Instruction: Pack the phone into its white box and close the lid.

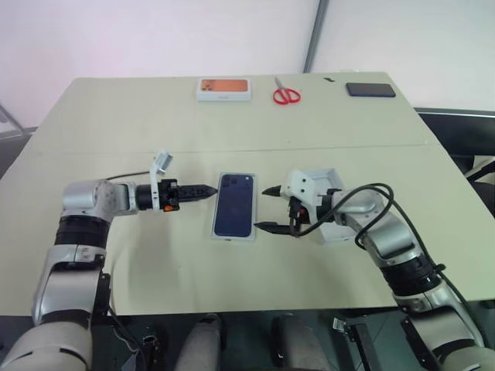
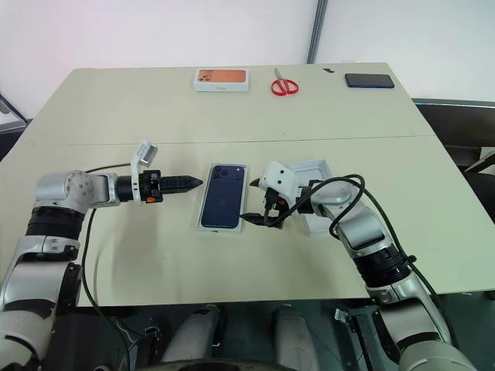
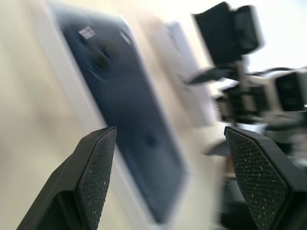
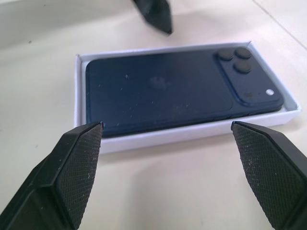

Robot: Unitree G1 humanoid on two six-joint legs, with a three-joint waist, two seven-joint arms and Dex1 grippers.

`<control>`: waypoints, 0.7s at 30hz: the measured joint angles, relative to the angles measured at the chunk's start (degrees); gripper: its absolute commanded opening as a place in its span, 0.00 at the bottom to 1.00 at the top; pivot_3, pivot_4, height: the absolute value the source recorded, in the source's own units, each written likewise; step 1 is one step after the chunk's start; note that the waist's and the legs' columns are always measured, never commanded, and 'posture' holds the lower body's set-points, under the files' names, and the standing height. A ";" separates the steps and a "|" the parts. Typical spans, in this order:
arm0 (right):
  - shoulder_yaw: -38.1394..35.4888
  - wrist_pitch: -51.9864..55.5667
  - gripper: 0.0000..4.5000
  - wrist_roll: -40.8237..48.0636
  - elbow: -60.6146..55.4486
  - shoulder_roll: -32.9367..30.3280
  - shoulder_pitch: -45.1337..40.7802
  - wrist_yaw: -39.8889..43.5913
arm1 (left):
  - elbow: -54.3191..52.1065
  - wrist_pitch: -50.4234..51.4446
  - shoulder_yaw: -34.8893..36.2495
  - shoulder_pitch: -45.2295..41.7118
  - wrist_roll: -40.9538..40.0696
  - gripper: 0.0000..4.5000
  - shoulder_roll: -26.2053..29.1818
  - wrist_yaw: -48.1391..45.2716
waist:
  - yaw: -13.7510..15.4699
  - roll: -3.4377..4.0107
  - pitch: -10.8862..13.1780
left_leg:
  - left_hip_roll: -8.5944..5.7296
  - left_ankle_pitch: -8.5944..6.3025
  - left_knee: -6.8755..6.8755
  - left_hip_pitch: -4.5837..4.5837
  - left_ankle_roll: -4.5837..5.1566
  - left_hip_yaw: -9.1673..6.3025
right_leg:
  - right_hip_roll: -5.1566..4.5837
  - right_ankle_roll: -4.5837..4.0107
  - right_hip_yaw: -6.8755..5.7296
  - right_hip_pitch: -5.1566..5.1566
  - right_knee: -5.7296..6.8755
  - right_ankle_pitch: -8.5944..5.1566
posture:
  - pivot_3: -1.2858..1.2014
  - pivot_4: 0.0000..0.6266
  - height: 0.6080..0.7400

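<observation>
At mid-table, the broad beige tabletop (image 1: 232, 116) lay mostly bare. The shallow white cardboard box (image 4: 144, 139) held the dark navy glossy phone (image 1: 234, 205), back up. The hollow white lid (image 2: 317, 166) sat at three o'clock. Left gripper (image 1: 209, 189) and right gripper (image 1: 271, 209) flanked the box, both spread, empty.

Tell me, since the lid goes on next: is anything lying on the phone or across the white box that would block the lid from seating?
Nothing visible does. The phone lies flat inside the white box, camera side up, its top bare. The lid rests on the table behind the right gripper, hollow side up.
</observation>
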 measured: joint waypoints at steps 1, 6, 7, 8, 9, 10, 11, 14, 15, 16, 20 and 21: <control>-0.11 -0.41 0.83 -0.34 1.06 0.47 -0.50 -0.86 | -0.21 -2.19 0.90 0.92 0.30 0.57 -0.20 1.01 | -0.06 -0.01 0.00 | 0.00 0.00 -0.01 0.00 0.00 0.00 | 0.00 -0.01 0.03 -0.04 0.00 0.01 | 0.52 0.24 1.00; -0.01 -4.96 0.25 -4.34 5.49 1.09 -2.44 -5.06 | -5.43 -18.60 1.41 8.23 5.29 0.00 -1.02 3.15 | 0.09 0.00 0.00 | -0.01 0.00 -0.06 -0.01 0.00 0.02 | -0.10 -0.01 0.04 -0.05 -0.03 0.01 | 0.52 0.24 1.00; 0.24 -5.87 0.10 -5.11 6.19 1.08 -2.52 -5.36 | -5.80 -21.32 0.71 9.73 6.45 0.00 -1.71 3.14 | 0.13 0.00 0.00 | -0.03 0.00 -0.06 -0.01 0.00 0.04 | -0.12 -0.01 0.04 -0.05 -0.03 0.01 | 0.52 0.24 1.00; 0.57 -6.50 0.01 -5.94 6.70 1.10 -2.54 -5.43 | -5.91 -24.18 -0.47 11.16 8.04 0.00 -2.54 3.55 | 0.14 0.00 0.00 | -0.05 0.00 -0.04 -0.01 0.00 0.06 | -0.13 -0.01 0.04 -0.04 -0.02 0.01 | 0.52 0.24 1.00; 0.76 -6.74 0.01 -6.30 6.99 1.13 -2.55 -5.42 | -5.91 -25.45 -1.29 11.75 8.93 0.00 -3.09 3.70 | 0.22 0.00 0.00 | -0.06 0.00 -0.03 -0.01 0.00 0.06 | -0.13 -0.01 0.03 -0.03 -0.02 0.01 | 0.52 0.24 1.00; 1.08 -7.03 0.01 -6.55 7.17 1.23 -2.54 -5.28 | -5.91 -27.33 -2.22 12.37 10.12 0.00 -3.71 3.87 | 0.28 -0.01 0.01 | -0.07 0.00 -0.02 -0.02 0.01 0.08 | -0.12 -0.01 -0.01 -0.01 -0.02 0.01 | 0.52 0.24 1.00; 1.55 -7.49 0.01 -6.81 7.35 1.28 -2.56 -5.11 | -5.98 -28.97 -2.84 12.29 10.99 0.00 -3.93 3.90 | 0.34 -0.02 0.01 | -0.07 0.00 0.00 -0.02 0.01 0.06 | -0.12 -0.01 -0.07 0.04 -0.03 0.01 | 0.52 0.24 1.00; 3.44 -9.33 0.01 -9.09 7.98 1.37 -2.59 -5.20 | -6.44 -31.79 -4.39 11.84 13.19 0.00 -5.75 4.21 | 0.31 0.00 0.00 | -0.13 0.00 0.02 -0.01 0.01 0.07 | -0.13 -0.01 -0.07 0.07 -0.03 0.01 | 0.52 0.24 1.00; 4.27 -9.75 0.01 -10.02 8.47 1.40 -2.61 -5.30 | -6.78 -32.06 -5.24 11.53 13.75 0.00 -6.52 4.18 | 0.31 0.00 0.00 | -0.14 0.00 0.02 -0.01 0.02 0.07 | -0.13 -0.01 -0.08 0.08 -0.03 0.01 | 0.52 0.24 1.00; 4.80 -9.90 0.01 -10.73 8.81 1.53 -2.60 -5.37 | -6.93 -32.26 -5.73 11.30 14.16 0.00 -6.95 4.25 | 0.26 0.00 0.00 | -0.13 0.00 0.02 -0.01 0.02 0.07 | -0.12 -0.01 -0.08 0.07 -0.02 0.01 | 0.52 0.24 1.00; 5.79 -10.32 0.01 -13.38 9.78 1.75 -2.58 -6.77 | -6.92 -36.51 -7.54 11.08 17.26 0.00 -6.96 3.79 | 0.14 0.00 -0.01 | -0.13 0.00 0.01 0.00 0.02 0.07 | -0.09 0.00 -0.08 0.07 -0.01 0.01 | 0.52 0.24 1.00; 5.93 -10.41 0.01 -13.82 9.77 1.76 -2.58 -6.94 | -6.92 -36.51 -7.59 11.08 17.45 0.00 -7.06 3.73 | 0.16 0.00 -0.01 | -0.13 0.00 0.02 0.00 0.02 0.07 | -0.09 0.00 -0.08 0.07 -0.01 0.01 | 0.52 0.24 1.00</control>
